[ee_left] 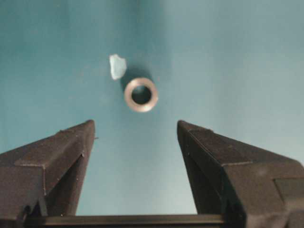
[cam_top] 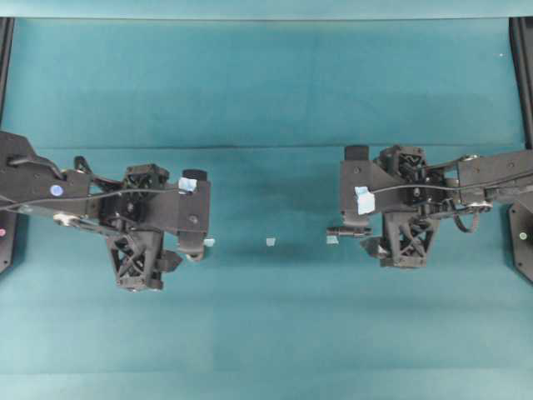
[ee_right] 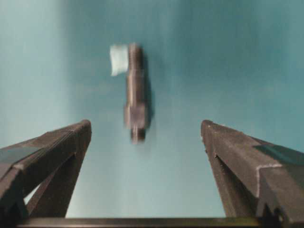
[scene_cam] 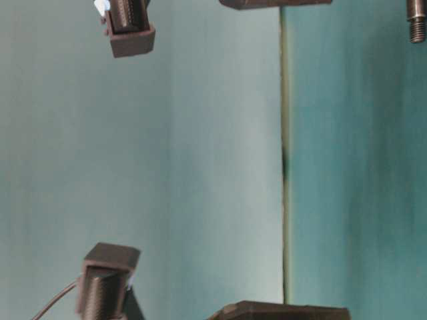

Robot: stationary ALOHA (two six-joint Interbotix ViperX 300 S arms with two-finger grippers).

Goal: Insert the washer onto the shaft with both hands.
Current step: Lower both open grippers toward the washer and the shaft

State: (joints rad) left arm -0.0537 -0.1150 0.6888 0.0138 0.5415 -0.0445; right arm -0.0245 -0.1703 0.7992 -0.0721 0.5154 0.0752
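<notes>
Between the left gripper's (ee_left: 135,128) spread, empty jaws sits the washer (ee_left: 141,94); right gripper (ee_right: 146,127) likewise over the shaft (ee_right: 135,92) — center, then pinch.

We see a robot lab: two black robot arms (cam_top: 133,212) reach over a plain teal surface (cam_top: 266,83) marked with tiny blue tape scraps (cam_top: 270,242), with black frame bars (cam_top: 7,50) at its sides.

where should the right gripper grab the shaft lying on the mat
Probably across the thicker stepped section of the shaft, coming from above with one jaw on each long side. It lies flat, lengthwise between the open right gripper jaws, leaving a thin end free.
</notes>
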